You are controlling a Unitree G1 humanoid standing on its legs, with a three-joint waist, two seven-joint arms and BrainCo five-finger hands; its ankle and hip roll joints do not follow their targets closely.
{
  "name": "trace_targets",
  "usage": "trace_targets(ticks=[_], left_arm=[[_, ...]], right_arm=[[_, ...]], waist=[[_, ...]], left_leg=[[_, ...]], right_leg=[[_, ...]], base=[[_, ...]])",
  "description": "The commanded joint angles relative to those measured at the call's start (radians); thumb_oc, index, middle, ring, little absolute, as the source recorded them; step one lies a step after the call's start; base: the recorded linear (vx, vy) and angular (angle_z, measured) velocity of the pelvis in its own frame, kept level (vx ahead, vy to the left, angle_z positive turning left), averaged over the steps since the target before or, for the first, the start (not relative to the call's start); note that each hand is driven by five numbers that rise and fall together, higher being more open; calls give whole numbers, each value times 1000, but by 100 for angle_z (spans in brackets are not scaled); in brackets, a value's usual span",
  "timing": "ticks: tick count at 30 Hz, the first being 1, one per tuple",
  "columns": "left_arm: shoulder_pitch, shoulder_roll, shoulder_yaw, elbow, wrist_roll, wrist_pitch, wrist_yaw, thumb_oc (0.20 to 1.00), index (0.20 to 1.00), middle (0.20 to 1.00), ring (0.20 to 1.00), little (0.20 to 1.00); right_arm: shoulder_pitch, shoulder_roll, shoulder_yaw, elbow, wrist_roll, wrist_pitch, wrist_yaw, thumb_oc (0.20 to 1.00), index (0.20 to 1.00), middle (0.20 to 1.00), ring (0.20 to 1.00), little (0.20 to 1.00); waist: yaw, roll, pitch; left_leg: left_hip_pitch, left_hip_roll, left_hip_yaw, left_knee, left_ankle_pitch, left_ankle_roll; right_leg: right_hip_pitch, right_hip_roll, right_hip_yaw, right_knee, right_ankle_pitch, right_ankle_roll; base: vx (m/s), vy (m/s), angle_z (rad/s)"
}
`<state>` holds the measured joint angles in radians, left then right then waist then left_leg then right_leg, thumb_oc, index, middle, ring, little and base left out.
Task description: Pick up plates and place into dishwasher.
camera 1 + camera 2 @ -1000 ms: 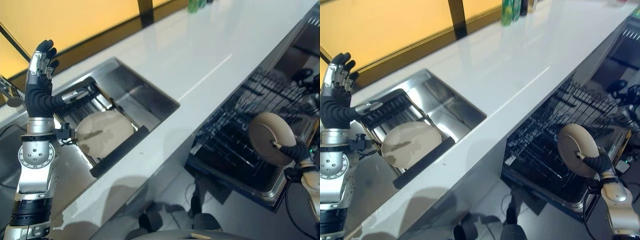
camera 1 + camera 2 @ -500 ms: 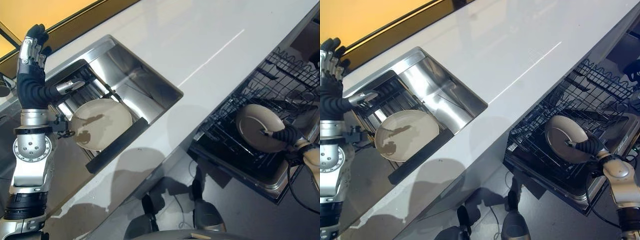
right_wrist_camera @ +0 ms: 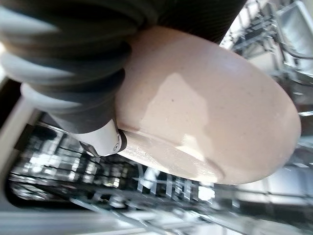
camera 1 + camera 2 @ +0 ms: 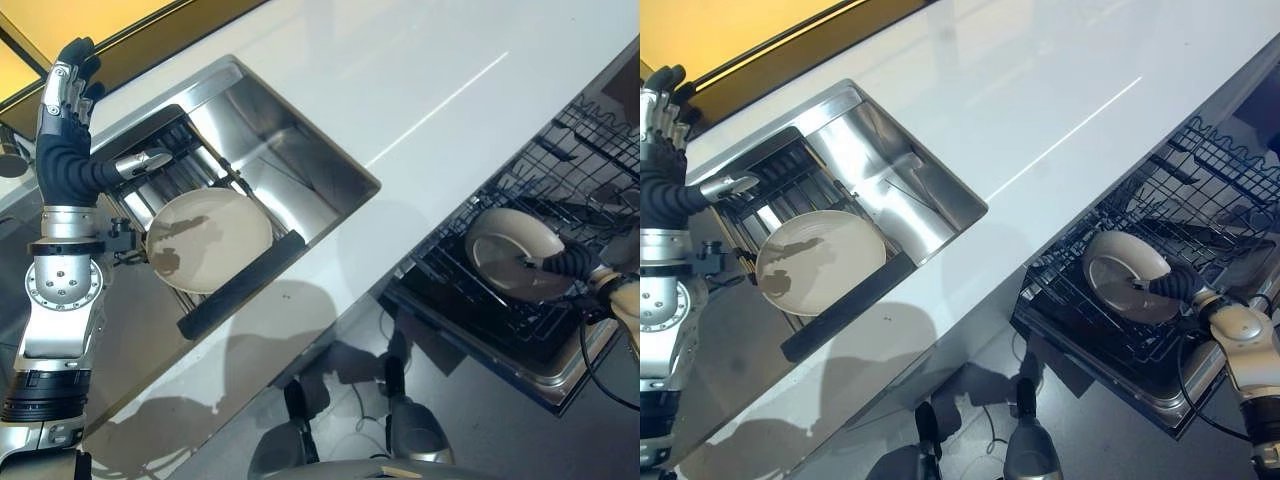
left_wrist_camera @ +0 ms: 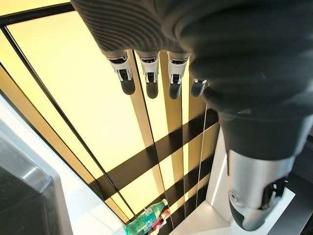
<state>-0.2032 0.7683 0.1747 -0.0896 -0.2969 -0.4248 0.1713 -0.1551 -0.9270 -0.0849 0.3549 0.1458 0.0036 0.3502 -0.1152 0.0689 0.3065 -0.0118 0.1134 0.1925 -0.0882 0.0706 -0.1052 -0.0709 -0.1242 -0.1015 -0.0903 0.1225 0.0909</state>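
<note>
Your right hand [image 4: 1175, 285] had sunk lower into the rack [image 4: 1200, 190], fingers clamped on the plate [image 4: 1118, 283]; you needed its rim slotted between tines. Left hand [image 4: 68, 120] idled, spread wide.

Both head views looked steeply down, sharing the bench [image 4: 420, 90], sink [image 4: 290, 170] and dishwasher rack [image 4: 1180, 230]. The left wrist view faced upward past its hand [image 5: 146, 73]. The right wrist view sat very close against a plate [image 3: 205, 107].
</note>
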Motion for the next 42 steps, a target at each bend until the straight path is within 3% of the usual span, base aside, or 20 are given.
trace_targets(ticks=[1,11,21,22,23,24,25,36,39,40,42], left_arm=[[-26,25,14,14,2,-57,22,1000,1000,1000,1000,1000],[-89,26,-34,23,17,-36,32,1000,1000,1000,1000,1000],[-100,38,-54,8,5,-25,35,1000,1000,1000,1000,1000],[-99,36,-55,9,6,-25,30,1000,1000,1000,1000,1000],[-99,35,-55,10,6,-25,28,1000,1000,1000,1000,1000],[-99,35,-53,12,4,-23,25,1000,1000,1000,1000,1000],[-95,36,-50,13,2,-23,22,1000,1000,1000,1000,1000],[-33,7,-14,11,8,-26,-25,1000,1000,1000,1000,1000],[-1,7,5,27,66,38,-16,1000,1000,1000,1000,1000],[21,6,19,39,62,100,-35,1000,1000,1000,1000,1000],[61,5,37,56,90,139,-9,1000,1000,1000,1000,1000]], right_arm=[[-34,-32,-18,-71,-25,-44,35,200,200,200,200,200],[-73,-25,148,42,-137,-11,174,200,200,200,200,200],[-65,-3,228,91,-176,14,155,200,200,200,200,200],[-62,2,231,94,-175,14,143,241,241,241,241,241],[-59,5,232,94,-175,13,134,479,479,479,479,479],[-52,9,229,96,-178,8,122,947,947,947,947,947],[-42,13,221,96,-183,2,113,1000,1000,1000,1000,1000],[63,52,112,21,-181,-2,70,1000,1000,1000,1000,1000],[82,59,70,-10,-202,-8,68,1000,1000,1000,1000,1000],[95,58,49,-39,-203,-10,60,1000,1000,1000,1000,1000],[112,51,14,-101,-206,1,56,1000,1000,1000,1000,1000]], waist=[[-11,-19,-45],[-4,-13,-24],[4,-21,-22],[5,-24,-26],[5,-26,-28],[5,-29,-33],[5,-32,-37],[-4,-48,-99],[-5,-49,-119],[-5,-50,-124],[-4,-53,-127]], left_leg=[[-29,89,-14,20,20,-58],[-29,89,-18,18,25,-62],[-18,88,-26,14,26,-62],[-14,91,-26,15,26,-63],[-12,92,-25,15,26,-64],[-8,94,-23,15,25,-64],[-5,96,-22,15,23,-64],[43,116,-18,16,8,-62],[62,119,-16,28,0,-63],[62,118,-22,53,-10,-64],[47,114,-44,129,-33,-67]], right_leg=[[-29,-38,-9,39,-33,52],[-27,-47,-7,30,-27,52],[-7,-53,-19,25,-26,55],[-3,-52,-20,25,-26,55],[-1,-52,-21,24,-26,56],[3,-51,-22,24,-27,56],[7,-49,-21,24,-29,56],[57,-18,-3,24,-56,48],[73,-4,9,23,-64,41],[78,4,18,24,-67,36],[85,12,34,28,-69,24]], base=[[0,0,0],[-10,1,0],[-2,-5,3],[33,-24,8],[37,-27,7],[29,-25,6],[29,-25,3],[48,-18,3],[90,0,0],[91,16,-4],[107,28,-8]])
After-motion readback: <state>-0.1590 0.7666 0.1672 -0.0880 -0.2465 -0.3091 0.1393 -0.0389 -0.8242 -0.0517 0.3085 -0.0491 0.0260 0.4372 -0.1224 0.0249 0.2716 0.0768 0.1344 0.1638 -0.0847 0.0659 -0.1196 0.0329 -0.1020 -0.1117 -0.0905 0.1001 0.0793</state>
